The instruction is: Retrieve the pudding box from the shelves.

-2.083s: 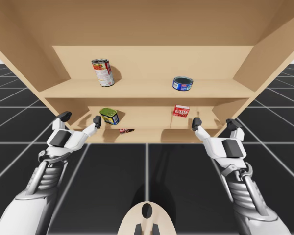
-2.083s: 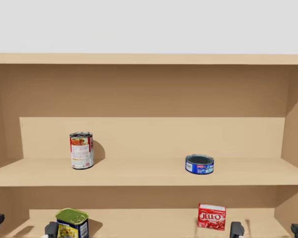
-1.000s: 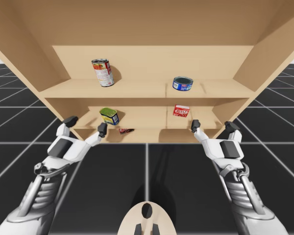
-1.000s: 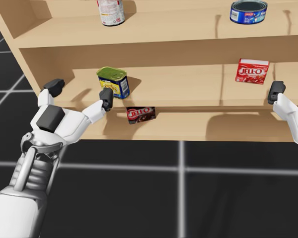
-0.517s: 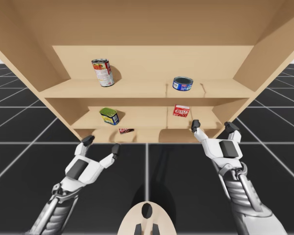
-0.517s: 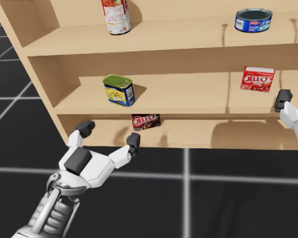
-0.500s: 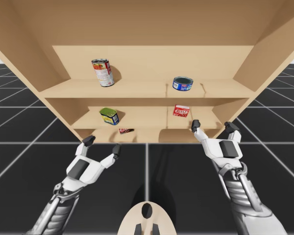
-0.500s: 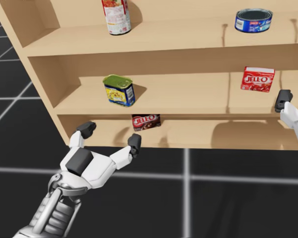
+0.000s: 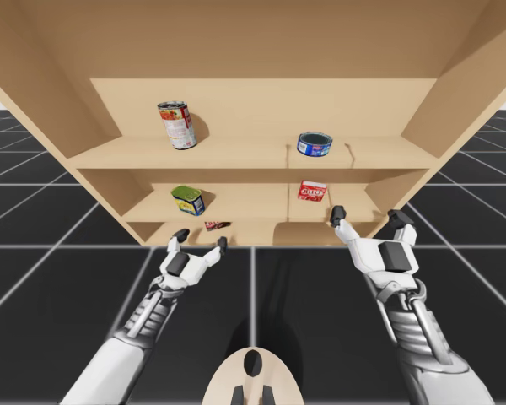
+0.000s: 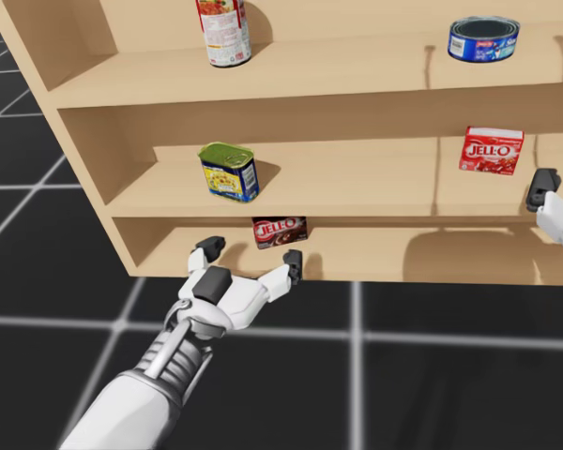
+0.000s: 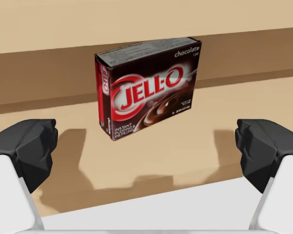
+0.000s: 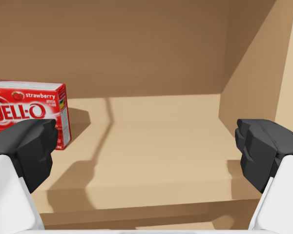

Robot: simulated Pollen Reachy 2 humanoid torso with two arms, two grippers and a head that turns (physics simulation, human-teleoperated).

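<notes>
Left arm (image 9: 110, 364) and right arm (image 9: 443, 380) wear glossy white shells, wrists ribbed grey with thin metal struts; left gripper (image 9: 201, 239) and right gripper (image 9: 368, 214) white, dark square back panels, blocky black fingertips (image 11: 24, 146).

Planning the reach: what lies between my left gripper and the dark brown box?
Only bare shelf board; the left wrist view shows the dark brown box ahead of the open left gripper.

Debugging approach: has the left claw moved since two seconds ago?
Yes. Against the shelves, high view: left claw dropped from middle-shelf level, shifted right, now facing the dark brown box.
</notes>
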